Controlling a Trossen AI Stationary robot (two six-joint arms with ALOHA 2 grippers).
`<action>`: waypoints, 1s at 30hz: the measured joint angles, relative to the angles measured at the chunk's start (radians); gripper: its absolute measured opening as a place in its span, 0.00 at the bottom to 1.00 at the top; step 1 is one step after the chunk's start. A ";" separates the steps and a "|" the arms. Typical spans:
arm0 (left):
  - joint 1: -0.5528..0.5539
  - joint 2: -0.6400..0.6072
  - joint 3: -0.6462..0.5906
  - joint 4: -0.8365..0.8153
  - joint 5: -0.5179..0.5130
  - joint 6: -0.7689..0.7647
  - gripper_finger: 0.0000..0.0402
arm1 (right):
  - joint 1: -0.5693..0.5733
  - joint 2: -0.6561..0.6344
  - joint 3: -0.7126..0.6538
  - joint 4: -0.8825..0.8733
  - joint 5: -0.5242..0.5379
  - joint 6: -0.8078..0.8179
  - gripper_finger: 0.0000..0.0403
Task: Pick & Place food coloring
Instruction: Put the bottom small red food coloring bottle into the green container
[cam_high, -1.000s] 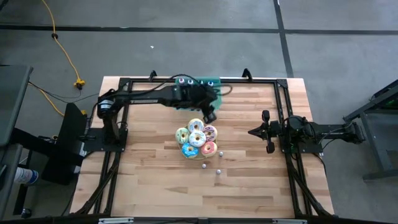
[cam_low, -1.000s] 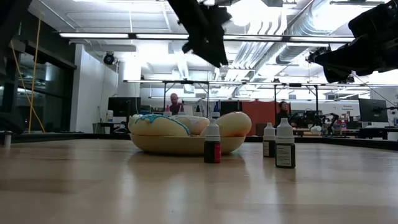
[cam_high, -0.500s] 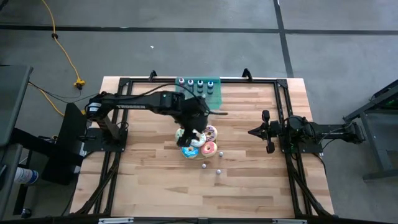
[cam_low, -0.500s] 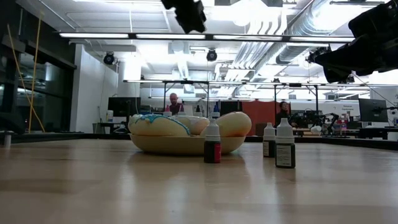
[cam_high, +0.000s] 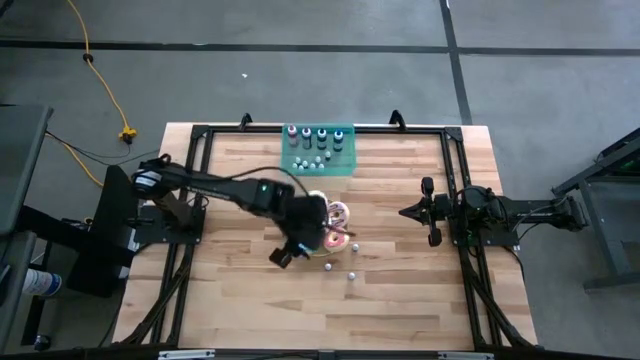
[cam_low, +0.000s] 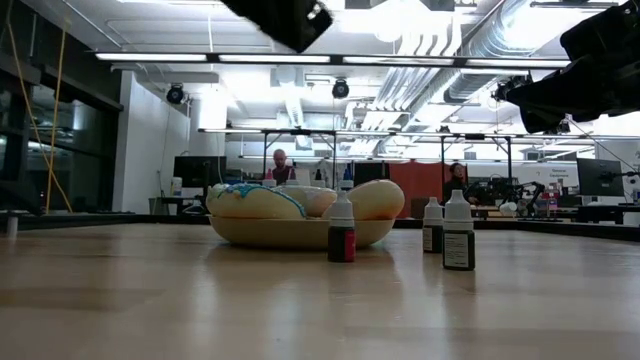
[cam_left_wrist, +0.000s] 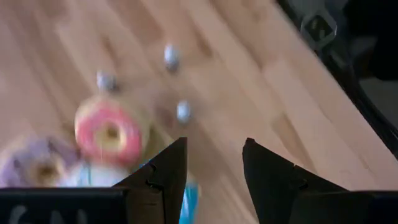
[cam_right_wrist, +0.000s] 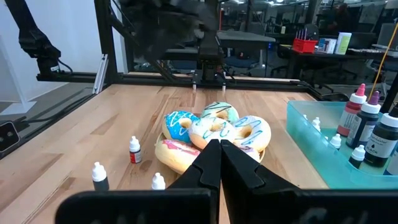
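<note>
We note the left gripper (cam_left_wrist: 214, 163) parted and empty, three upright bottles (cam_left_wrist: 183, 112) just ahead, nearer than the right arm.

I see frosted donuts (cam_right_wrist: 214, 132) heaped mid-table (cam_high: 250, 300), a teal tray (cam_high: 320, 165) at its far edge.

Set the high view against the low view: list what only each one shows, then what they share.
Only the high view: the teal tray of small bottles at the table's far edge, the left gripper above the donuts, and the right gripper idle at the right. Only the low view: the bowl under the donuts and people in the room behind. Both: the donuts and the loose bottles on the table beside them.
</note>
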 joint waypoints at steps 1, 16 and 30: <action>-0.012 -0.003 -0.032 0.066 0.001 0.004 0.37 | 0.000 0.000 0.000 0.000 0.000 0.000 0.00; -0.109 -0.002 -0.369 0.568 -0.209 0.015 0.37 | 0.000 0.010 0.000 -0.002 0.000 0.000 0.00; -0.106 0.139 -0.380 0.717 -0.266 -0.020 0.37 | 0.000 0.016 0.000 0.000 0.000 0.000 0.00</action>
